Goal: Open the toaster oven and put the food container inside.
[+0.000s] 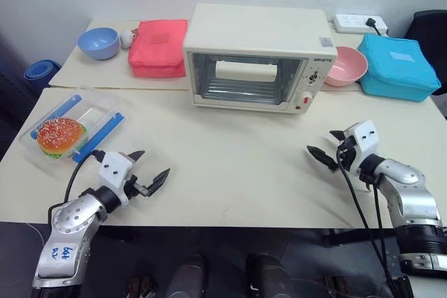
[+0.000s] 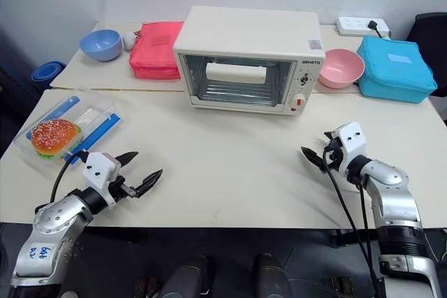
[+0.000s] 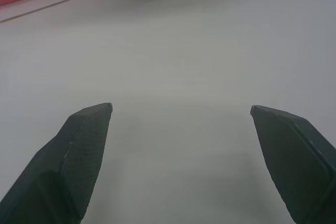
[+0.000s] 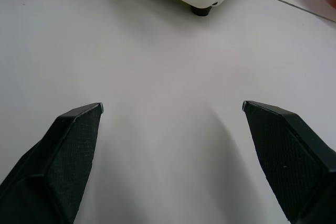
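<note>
Hovering low over the bare tabletop (image 1: 230,172), the left hand (image 1: 149,169) at lower left and the right hand (image 1: 325,146) at lower right both have their fingers spread wide and carry nothing. Farther up, at middle left, the food container (image 1: 73,125) with its burger lies near the tabletop's left edge, close beside the left hand. At upper centre stands the toaster oven (image 1: 260,57), its glass door up and shut. By my reading the task has not begun: the door comes first, so one hand must reach the door's top edge and pull it down.
</note>
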Controlling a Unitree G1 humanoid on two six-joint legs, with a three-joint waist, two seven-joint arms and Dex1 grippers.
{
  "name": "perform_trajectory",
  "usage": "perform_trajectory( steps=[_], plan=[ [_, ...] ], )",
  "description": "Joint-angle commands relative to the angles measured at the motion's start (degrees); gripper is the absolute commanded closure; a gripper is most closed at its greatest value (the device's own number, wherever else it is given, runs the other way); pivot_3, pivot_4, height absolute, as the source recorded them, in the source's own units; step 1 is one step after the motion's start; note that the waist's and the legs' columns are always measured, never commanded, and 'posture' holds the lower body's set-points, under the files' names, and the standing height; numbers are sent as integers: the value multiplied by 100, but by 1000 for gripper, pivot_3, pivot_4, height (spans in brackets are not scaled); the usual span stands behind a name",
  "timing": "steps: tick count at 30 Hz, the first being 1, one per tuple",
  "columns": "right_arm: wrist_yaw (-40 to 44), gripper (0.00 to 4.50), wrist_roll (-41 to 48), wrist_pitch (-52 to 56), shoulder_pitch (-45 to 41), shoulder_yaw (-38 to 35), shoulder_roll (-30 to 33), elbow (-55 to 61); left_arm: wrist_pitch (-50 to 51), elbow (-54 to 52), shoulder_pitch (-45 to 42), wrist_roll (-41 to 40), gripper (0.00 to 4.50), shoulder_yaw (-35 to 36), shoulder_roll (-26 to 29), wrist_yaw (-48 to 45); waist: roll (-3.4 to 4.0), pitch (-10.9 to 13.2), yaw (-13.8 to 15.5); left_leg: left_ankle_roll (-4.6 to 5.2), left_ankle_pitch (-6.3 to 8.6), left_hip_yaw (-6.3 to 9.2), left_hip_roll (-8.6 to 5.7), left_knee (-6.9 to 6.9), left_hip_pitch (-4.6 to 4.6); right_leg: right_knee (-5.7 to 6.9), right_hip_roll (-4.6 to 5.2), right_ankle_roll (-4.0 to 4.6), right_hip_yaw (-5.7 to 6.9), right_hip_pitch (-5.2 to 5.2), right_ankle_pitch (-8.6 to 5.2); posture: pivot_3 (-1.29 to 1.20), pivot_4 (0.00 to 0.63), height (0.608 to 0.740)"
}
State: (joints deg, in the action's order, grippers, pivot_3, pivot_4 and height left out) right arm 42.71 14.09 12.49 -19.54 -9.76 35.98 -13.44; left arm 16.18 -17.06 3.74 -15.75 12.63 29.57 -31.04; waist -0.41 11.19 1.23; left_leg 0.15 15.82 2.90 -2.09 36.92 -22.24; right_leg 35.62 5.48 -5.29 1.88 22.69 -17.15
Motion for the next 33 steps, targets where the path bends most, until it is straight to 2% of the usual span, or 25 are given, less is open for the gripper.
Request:
perform_trajectory(
  steps=[1, 8, 13, 17, 20, 26, 33],
  plan=[
    [193, 46, 183, 8, -23, -84, 119, 413, -43, -92, 4, -144, 0, 58, -36, -40, 0, 0, 0, 0, 0, -1, 0, 0, 0, 0, 0, 0, -1, 0, 0, 0, 150, 740],
    [280, 46, 223, 172, 11, 41, 4, 655, 286, -290, 128, -314, 0, 73, -142, 17, 0, 0, 3, 0, 2, -4, 3, 0, 0, 0, -2, 0, -7, 2, 0, 0, 150, 740],
    [646, 46, 666, 615, 86, 89, -37, 1149, 212, -393, 176, -437, 0, 93, -149, -82, 0, 0, 4, 0, 3, -5, 4, -1, 0, -1, -2, 0, -12, 4, 0, 0, 150, 740],
    [699, 46, 733, 881, 139, 196, 2, 1448, 218, -467, 197, -394, 0, 83, -96, -70, 0, 0, 7, -1, 5, -9, 8, -2, 0, -3, -4, 0, -17, 5, 0, 0, 150, 740],
    [659, 46, 864, 1089, 72, 188, -65, 1572, 452, -590, 128, -660, 0, 85, -120, -131, 1, 1, 10, 0, 5, -9, 8, -2, 0, -4, -3, 1, -18, 6, 0, 0, 150, 740],
    [594, 46, 1100, 1414, -408, 260, -209, 1681, 1020, -978, -306, -1199, 0, 104, 102, -276, 2, 2, 4, 1, 5, -11, 9, -2, -2, -3, -4, 1, -22, 10, 0, 0, 150, 740],
    [598, 46, 944, 1372, -1591, 551, -498, 1004, 1767, -1229, -1255, -1880, 0, 339, 382, -91, 8, 5, -17, -1, 6, -20, 11, -5, -3, -1, -10, 0, -29, 21, 0, 0, 150, 740]
  ],
)
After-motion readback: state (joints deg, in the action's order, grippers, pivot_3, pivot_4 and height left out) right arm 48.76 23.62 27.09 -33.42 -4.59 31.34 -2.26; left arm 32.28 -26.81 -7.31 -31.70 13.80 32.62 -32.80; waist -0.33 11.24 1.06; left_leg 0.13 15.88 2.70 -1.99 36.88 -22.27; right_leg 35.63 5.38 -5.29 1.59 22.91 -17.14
